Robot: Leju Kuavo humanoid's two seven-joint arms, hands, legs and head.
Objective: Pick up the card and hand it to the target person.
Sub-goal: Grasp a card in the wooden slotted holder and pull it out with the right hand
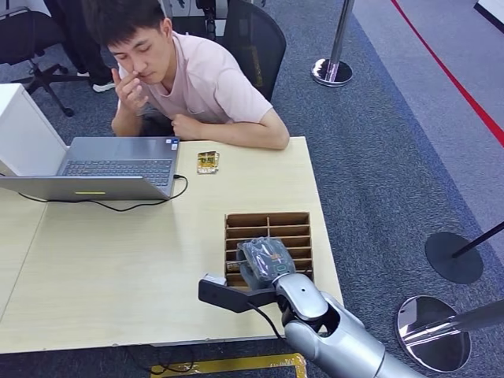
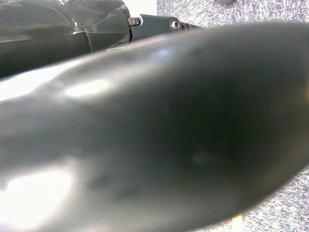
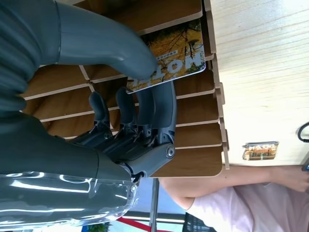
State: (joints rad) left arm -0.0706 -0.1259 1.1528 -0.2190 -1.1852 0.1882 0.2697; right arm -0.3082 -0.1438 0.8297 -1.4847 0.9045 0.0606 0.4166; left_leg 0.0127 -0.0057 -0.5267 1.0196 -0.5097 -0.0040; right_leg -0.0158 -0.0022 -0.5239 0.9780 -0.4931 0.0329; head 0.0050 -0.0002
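A card with a yellow autumn picture is held over the inner slots of the brown slotted holder. My right hand pinches it, thumb on top and fingers underneath. In the head view the right hand hangs over the holder near the table's front right corner and hides the card. A second small card lies flat on the table in front of the seated person, who leans on the far edge. The left wrist view catches a dark glossy part of my left hand; its fingers are hidden.
An open grey laptop with a black cable sits at the table's far left. The light wood table is bare between laptop and holder. Stanchion bases stand on the carpet to the right, another one at the back.
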